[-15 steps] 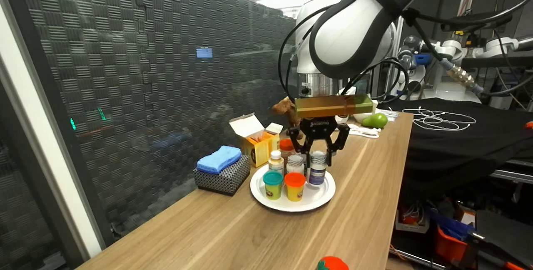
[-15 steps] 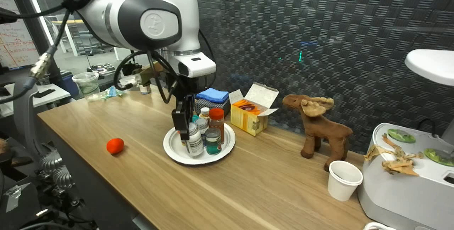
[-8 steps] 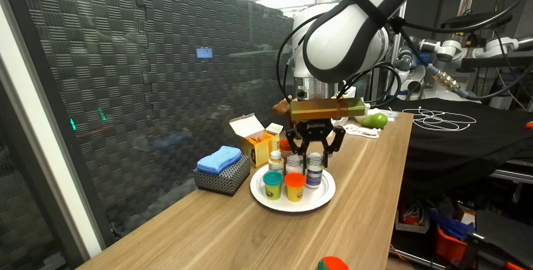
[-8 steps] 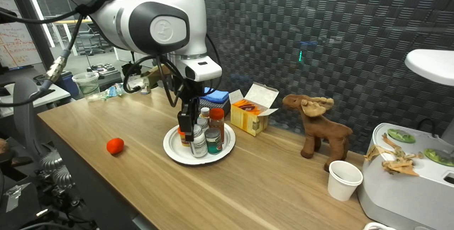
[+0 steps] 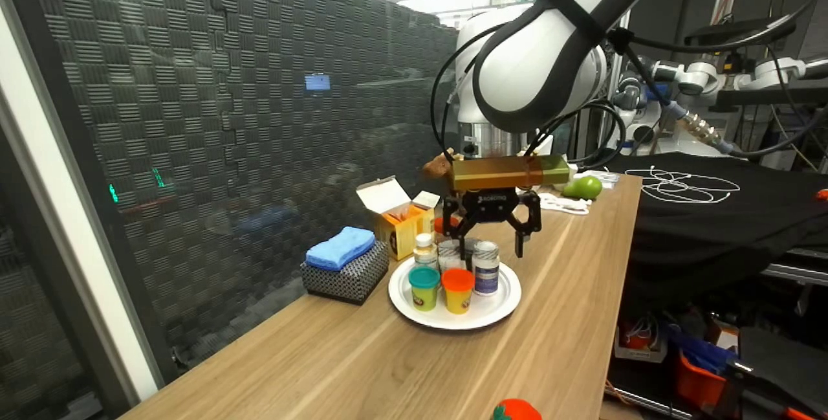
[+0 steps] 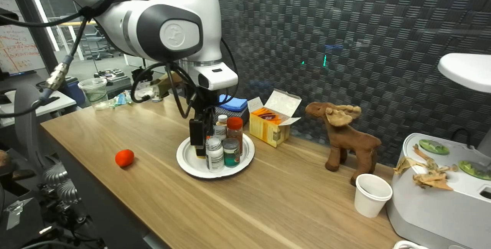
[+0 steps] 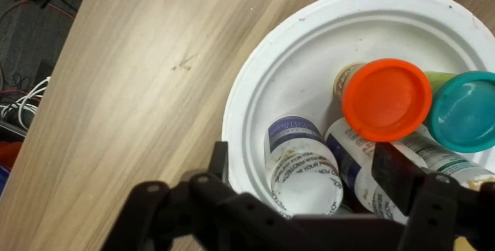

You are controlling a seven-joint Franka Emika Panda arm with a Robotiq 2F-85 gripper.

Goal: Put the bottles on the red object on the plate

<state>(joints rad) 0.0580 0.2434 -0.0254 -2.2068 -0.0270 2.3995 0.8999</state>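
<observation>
Gripper [image 5: 491,256]: fingers apart, either side of white bottle [image 7: 303,177] in wrist view | White bottle: upright on plate [image 7: 238,135], crowded | Hazard: one finger overlaps neighbouring bottle [image 7: 357,164]; lateral withdrawal before vertical clearance could topple it.

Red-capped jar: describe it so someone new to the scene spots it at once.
On the wooden table, find the round white plate near the open yellow box. In an exterior view, the red-capped jar stands on that plate just behind the grey-topped jar; its red cap and greater height set it apart from that neighbour.
</observation>
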